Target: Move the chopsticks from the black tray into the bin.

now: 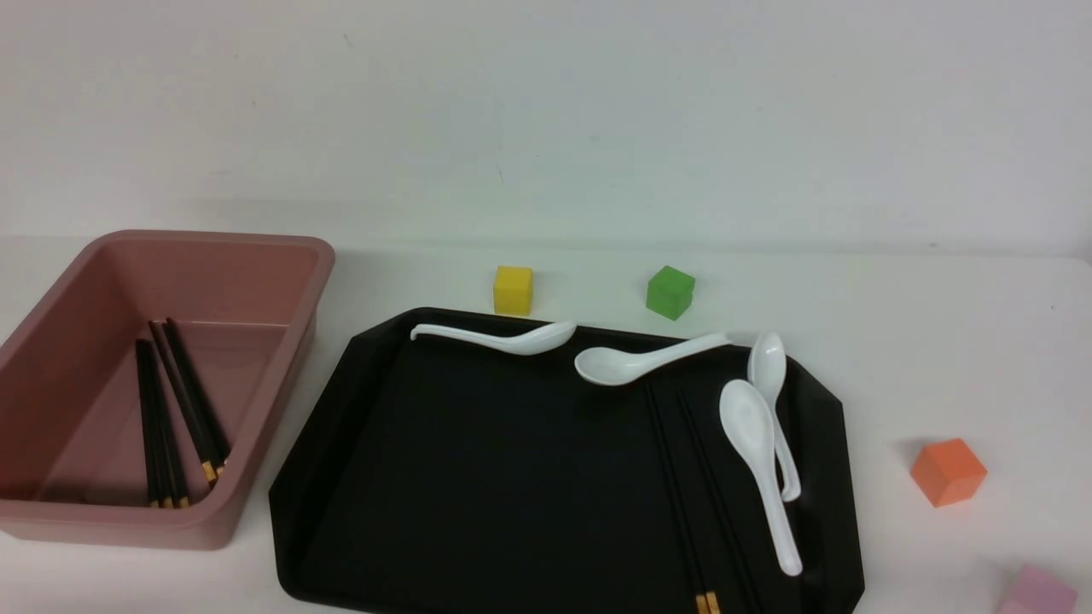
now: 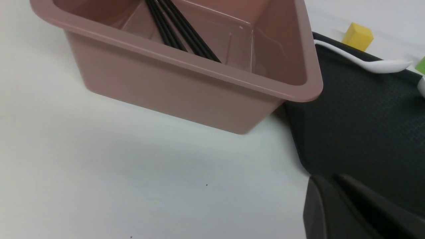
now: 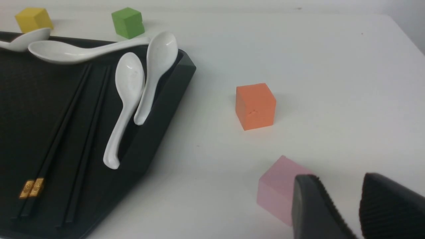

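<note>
right jaws (image 3: 345,182) parted w/ nothing btwn them, on the far side of the pink cube (image 3: 285,189) from the black tray (image 3: 149,149); left jaws (image 2: 327,181) look nearly together, nothing gripped, near both tray & pink-brown bin (image 2: 166,88). some black chopsticks (image 1: 192,401) already in bin, prob. btwn picks now: next, right jaws need to go over to the gold-banded chopsticks (image 3: 56,139) left in tray & pinch a pair w/o nudging the white soup spoons (image 3: 127,83).

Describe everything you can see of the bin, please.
The bin is a deep, dusty-pink, rectangular tub, apparently plastic, with rounded corners and a thick, smooth rim. It stands upright and open on the white table, left of the black tray. Black chopsticks with gold bands lie inside, touching its floor.
</note>
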Action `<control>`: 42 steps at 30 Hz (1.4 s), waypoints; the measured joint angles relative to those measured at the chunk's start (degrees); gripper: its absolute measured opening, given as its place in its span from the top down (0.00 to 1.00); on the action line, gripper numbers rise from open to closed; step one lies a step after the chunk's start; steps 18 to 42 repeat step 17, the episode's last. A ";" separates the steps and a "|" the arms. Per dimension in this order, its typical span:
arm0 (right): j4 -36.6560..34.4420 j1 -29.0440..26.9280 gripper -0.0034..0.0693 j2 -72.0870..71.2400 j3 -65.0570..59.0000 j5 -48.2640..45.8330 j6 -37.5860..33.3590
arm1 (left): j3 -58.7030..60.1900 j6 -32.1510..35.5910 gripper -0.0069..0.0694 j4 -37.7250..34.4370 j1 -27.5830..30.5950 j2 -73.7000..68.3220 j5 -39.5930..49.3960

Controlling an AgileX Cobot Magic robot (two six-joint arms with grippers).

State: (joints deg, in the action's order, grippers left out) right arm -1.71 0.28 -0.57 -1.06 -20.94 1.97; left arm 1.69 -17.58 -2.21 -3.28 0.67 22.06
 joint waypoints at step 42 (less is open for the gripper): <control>0.00 0.00 0.62 0.00 0.00 0.00 0.00 | 0.00 0.00 0.86 0.00 0.00 0.00 0.00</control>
